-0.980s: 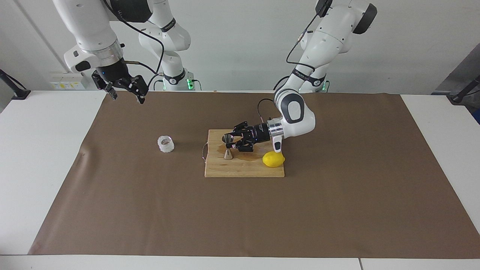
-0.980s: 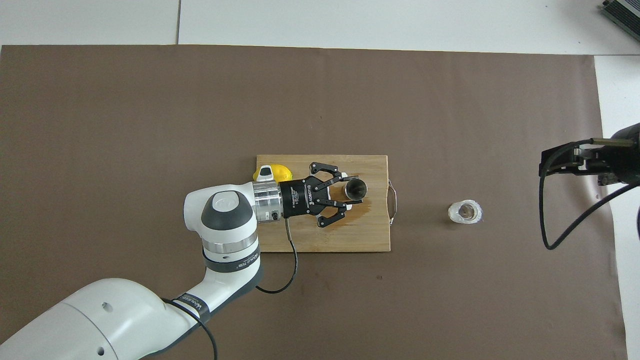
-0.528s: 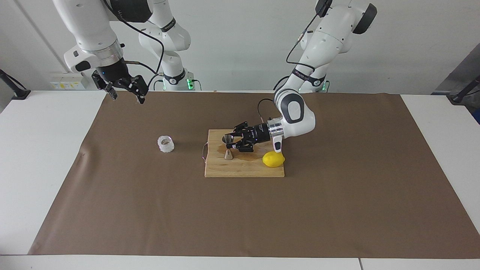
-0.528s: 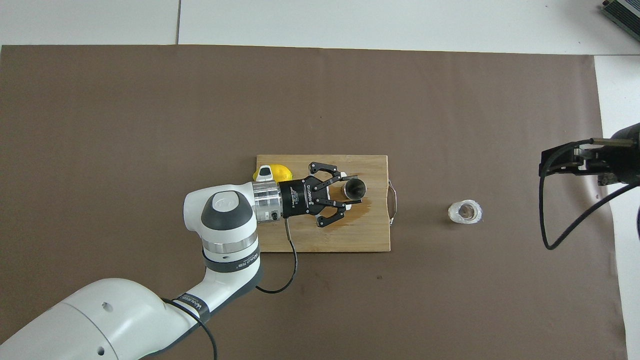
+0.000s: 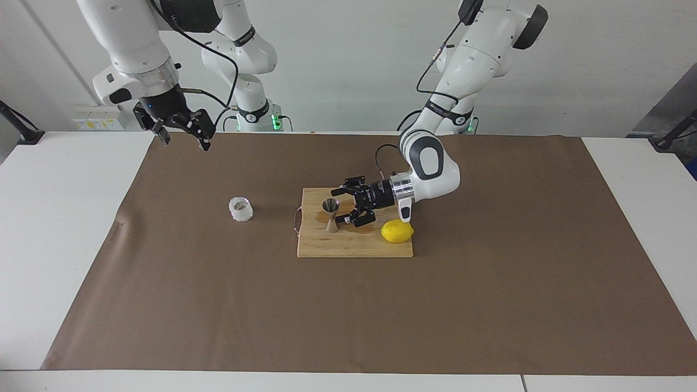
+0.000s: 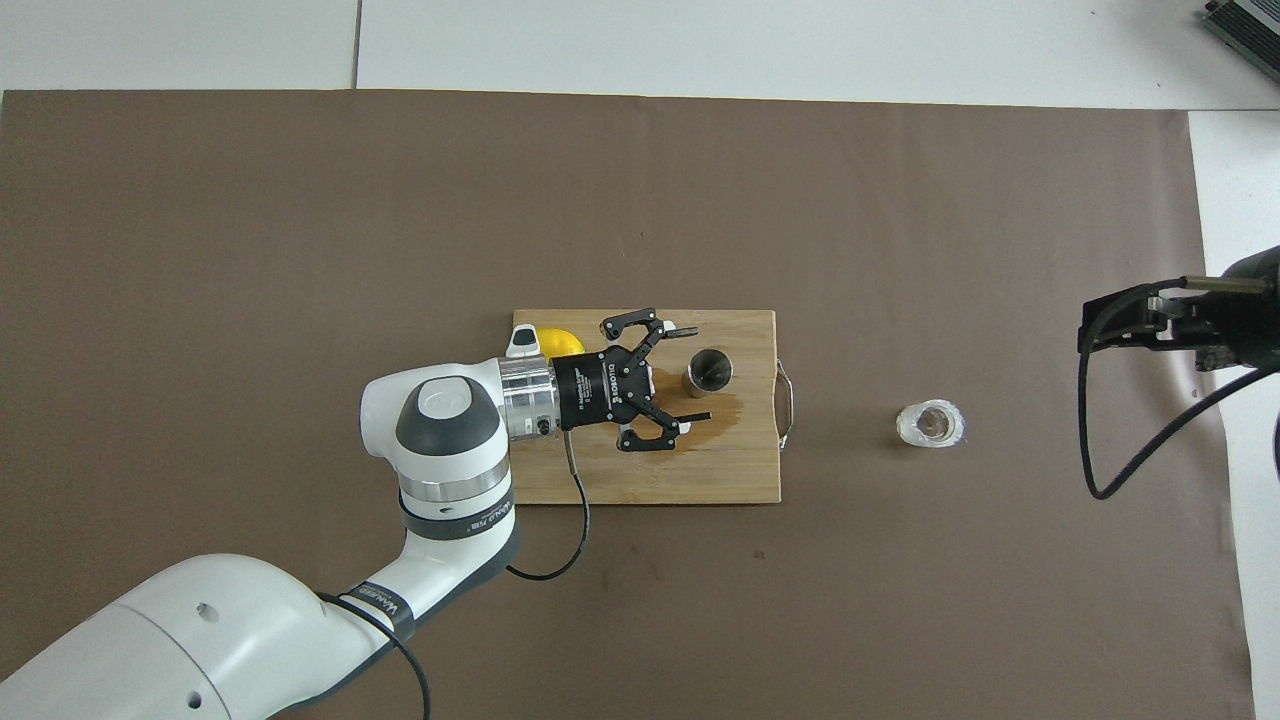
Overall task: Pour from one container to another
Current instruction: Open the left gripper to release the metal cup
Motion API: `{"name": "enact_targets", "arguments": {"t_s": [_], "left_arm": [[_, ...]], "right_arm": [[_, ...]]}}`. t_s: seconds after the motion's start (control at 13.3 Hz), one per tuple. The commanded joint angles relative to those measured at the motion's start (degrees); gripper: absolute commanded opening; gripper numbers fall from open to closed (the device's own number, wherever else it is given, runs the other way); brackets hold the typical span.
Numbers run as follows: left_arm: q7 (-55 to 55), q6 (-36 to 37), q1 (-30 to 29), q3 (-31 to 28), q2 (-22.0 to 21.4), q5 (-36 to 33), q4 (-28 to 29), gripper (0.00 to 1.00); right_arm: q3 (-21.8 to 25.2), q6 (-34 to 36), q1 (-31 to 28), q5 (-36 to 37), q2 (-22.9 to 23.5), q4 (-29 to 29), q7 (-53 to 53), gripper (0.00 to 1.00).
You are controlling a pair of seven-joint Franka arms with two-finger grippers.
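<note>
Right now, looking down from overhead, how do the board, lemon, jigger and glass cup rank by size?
1. Board, by far the largest.
2. Glass cup.
3. Jigger, a bit smaller than the cup.
Lemon: unranked, because the left arm hides most of it.

White tabletop (image 5: 65,228), flat, made of several panels; seams visible along the edge farthest from the robots (image 6: 357,45). Large sheet of matte brown paper (image 5: 490,283) covers most of the top, lying flat, with a slight wrinkle toward the right arm's end; bare white strips show at both ends. Plain pale grey-white wall (image 5: 348,65) at the robots' end of the table. White socket strip with yellow labels (image 5: 98,121) low on the wall. Dark clamp mounts (image 5: 16,128) at the table's corners. Light even, diffuse; shadows soft.
</note>
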State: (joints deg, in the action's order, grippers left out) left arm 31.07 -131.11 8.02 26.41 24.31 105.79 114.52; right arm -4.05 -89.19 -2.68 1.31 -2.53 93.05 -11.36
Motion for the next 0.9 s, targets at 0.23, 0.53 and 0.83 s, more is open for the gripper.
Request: {"name": "enact_targets", "arguments": {"t_s": [0.23, 0.53, 0.83], "left_arm": [[0.6, 8.5, -6.7, -0.3, -0.9, -15.8, -3.9, 1.00], [0.6, 13.7, -11.6, -0.4, -2.7, -31.3, -6.0, 1.00], [0.5, 15.9, -15.0, -0.3, -4.2, -49.7, -9.6, 1.00]], "right_arm": [[-0.3, 0.9, -0.5, 0.3, 0.1, -0.2, -0.9, 1.00], [-0.3, 0.9, -0.5, 0.3, 0.1, -0.2, -0.9, 1.00], [-0.3, 0.9, -0.5, 0.3, 0.1, -0.2, -0.9, 1.00]]}}
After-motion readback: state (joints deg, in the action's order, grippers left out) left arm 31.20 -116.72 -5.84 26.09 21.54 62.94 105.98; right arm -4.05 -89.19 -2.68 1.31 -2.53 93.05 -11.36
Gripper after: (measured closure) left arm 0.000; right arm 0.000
